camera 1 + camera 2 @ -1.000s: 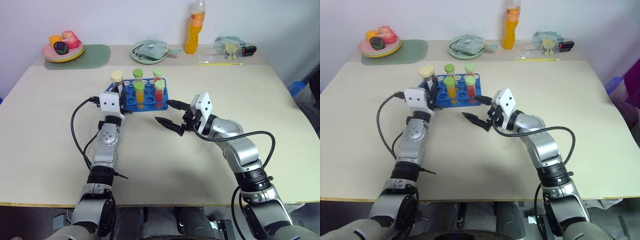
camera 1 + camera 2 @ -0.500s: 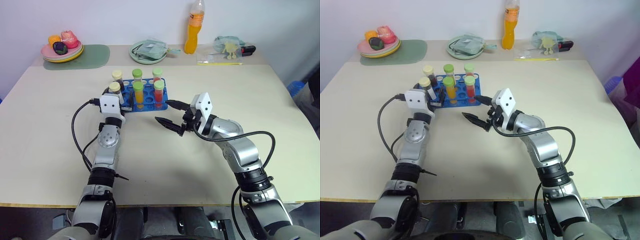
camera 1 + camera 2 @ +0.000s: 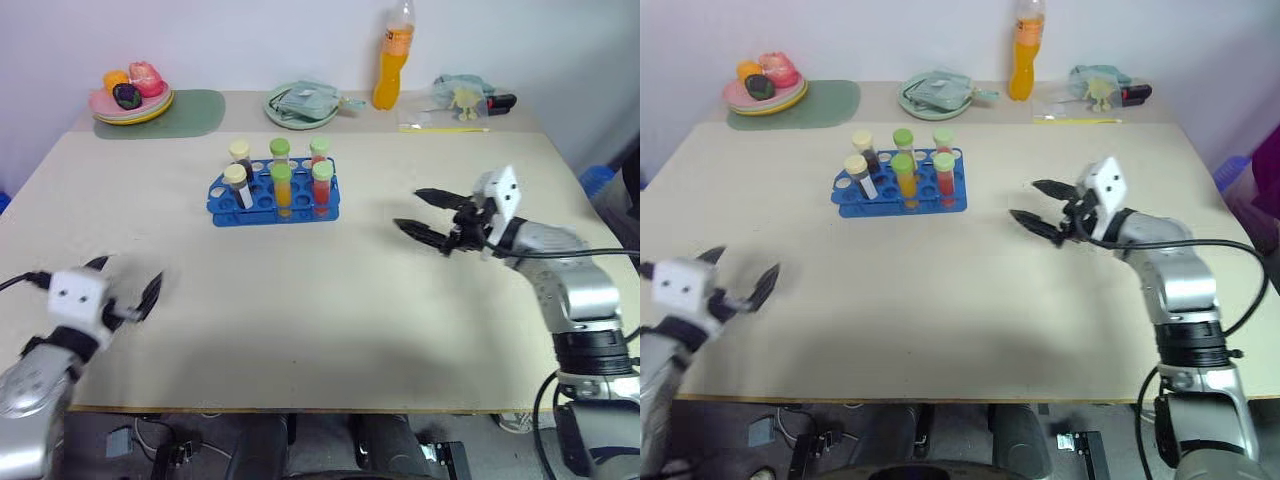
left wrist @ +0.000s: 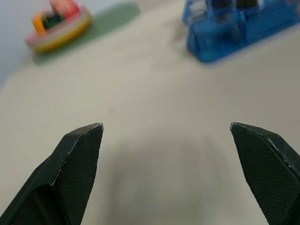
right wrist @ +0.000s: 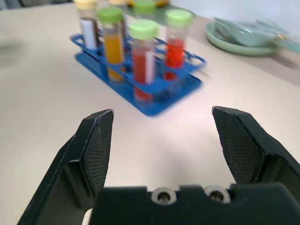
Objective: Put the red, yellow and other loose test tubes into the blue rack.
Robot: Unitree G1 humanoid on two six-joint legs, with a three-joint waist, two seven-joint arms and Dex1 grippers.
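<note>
Left gripper (image 3: 738, 285) low at the near left, black fingers spread wide, empty; right gripper (image 3: 425, 213) level over the table's right side, fingers parted, holding nothing

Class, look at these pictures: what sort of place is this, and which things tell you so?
Probably a robot test room, not a real lab: a plain beige table against a bare wall, a low blue plastic rack of capped tubes, and toy food on stacked pastel plates.

Left claw (image 3: 125, 300) motion-blurred; blue rack (image 4: 236, 21) blurred, top cut off; tube labels unreadable.
</note>
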